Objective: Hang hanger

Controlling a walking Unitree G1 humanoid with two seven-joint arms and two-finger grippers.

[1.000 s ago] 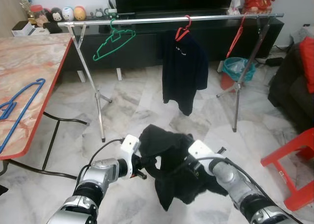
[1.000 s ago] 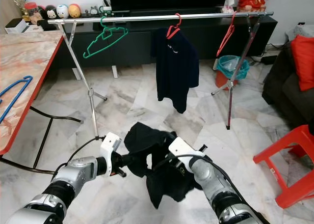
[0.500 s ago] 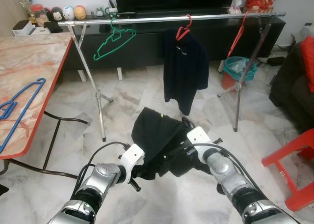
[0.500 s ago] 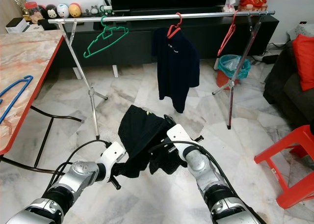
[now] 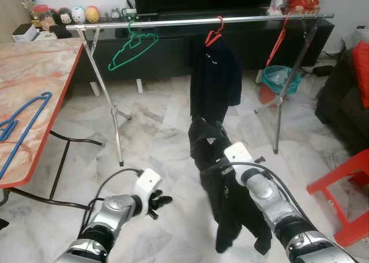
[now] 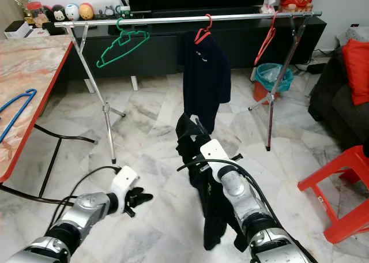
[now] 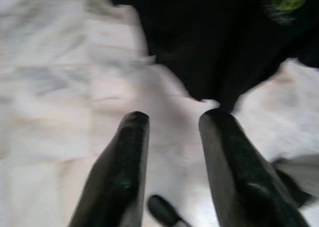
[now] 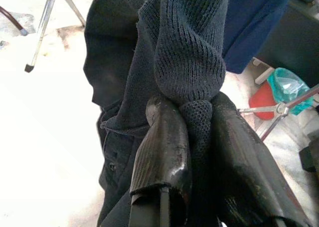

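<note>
Across the room a steel rail [image 5: 196,22] on two stands spans the marble floor [image 5: 155,130] in front of a dark TV cabinet [image 5: 173,49]. At the robot's left stands a counter [image 5: 34,78] with a marbled top and red edge, and a blue hanger [image 5: 23,121] lies on it. A dark sofa [image 5: 343,101] sits at the right, with a red stool [image 5: 346,188] in front of it. From the rail hang a green hanger [image 5: 134,48], bare, a red hanger [image 5: 214,37] carrying a navy shirt [image 5: 214,81], and another red hanger [image 5: 281,39] near the right stand. A teal bin [image 5: 280,80] stands behind that stand. Small figurines [image 5: 78,14] line the cabinet top at the left.

A black garment [image 5: 228,194] hangs in the air below the navy shirt, clear of the rail. The right hand [image 8: 194,117] is clamped on a knitted fold at its top, the fingers [image 8: 164,137] pressed to either side of the cloth. I can't make out a hanger inside it, perhaps hidden by the folds.

The left hand [image 5: 157,200] sits low over the floor, beside the garment and apart from it, its fingers [image 7: 127,162] spread and gripping nothing
</note>
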